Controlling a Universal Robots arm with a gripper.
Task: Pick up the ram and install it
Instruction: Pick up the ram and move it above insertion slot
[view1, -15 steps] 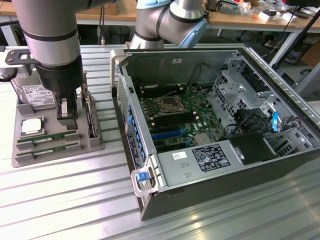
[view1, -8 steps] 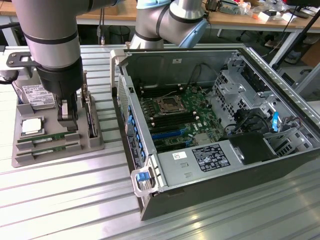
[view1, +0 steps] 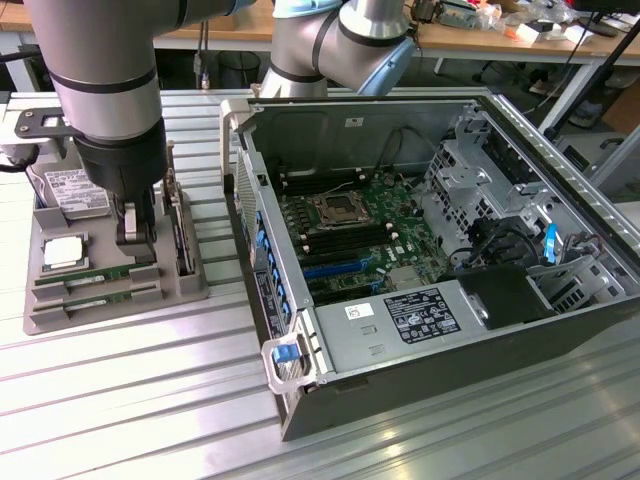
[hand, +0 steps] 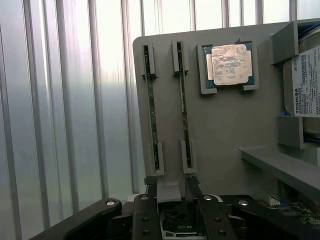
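Exterior view: my black gripper (view1: 135, 245) hangs over a grey plastic tray (view1: 40, 320), fingers spread, holding nothing. The ram (view1: 90, 275), a long thin green circuit-board stick, lies unpicked along the tray's edge opposite the hard drive (view1: 70, 190); installing it in the open computer case (view1: 420, 380) is not yet done.

Wrist view: the ram (hand: 184, 105) stands on edge in its slot, beside a twin stick (hand: 151, 110), its long axis running straight away from my gripper (hand: 171, 197).

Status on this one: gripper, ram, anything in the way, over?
Gripper open, empty, low over parts tray. Ram stick and second stick seated in tray slots, untouched. No obstruction seen near them.
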